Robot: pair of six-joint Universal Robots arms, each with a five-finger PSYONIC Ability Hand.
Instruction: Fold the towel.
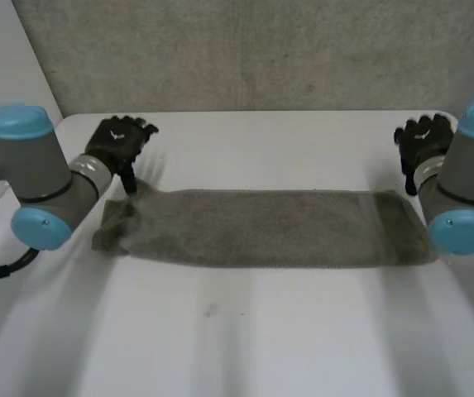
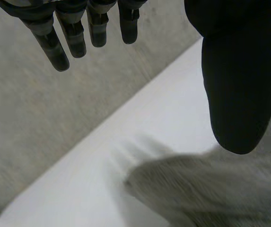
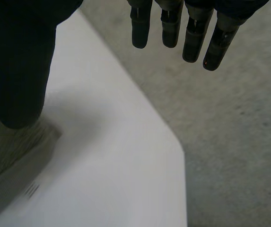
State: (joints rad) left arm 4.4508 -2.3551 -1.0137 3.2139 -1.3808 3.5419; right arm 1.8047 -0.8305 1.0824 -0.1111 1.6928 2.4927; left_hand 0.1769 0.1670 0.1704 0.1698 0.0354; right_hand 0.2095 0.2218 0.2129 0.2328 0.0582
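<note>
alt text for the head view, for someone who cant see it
A grey-green towel lies as a long strip across a white table, its left end slightly bunched. The left robot hand is open at the towel's far left corner, and the right robot hand is open just beyond its far right corner.

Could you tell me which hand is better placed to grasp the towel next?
Probably the left hand: a towel corner lies beyond the gap between its thumb and fingers; at the right hand the corner sits beside the thumb.
</note>
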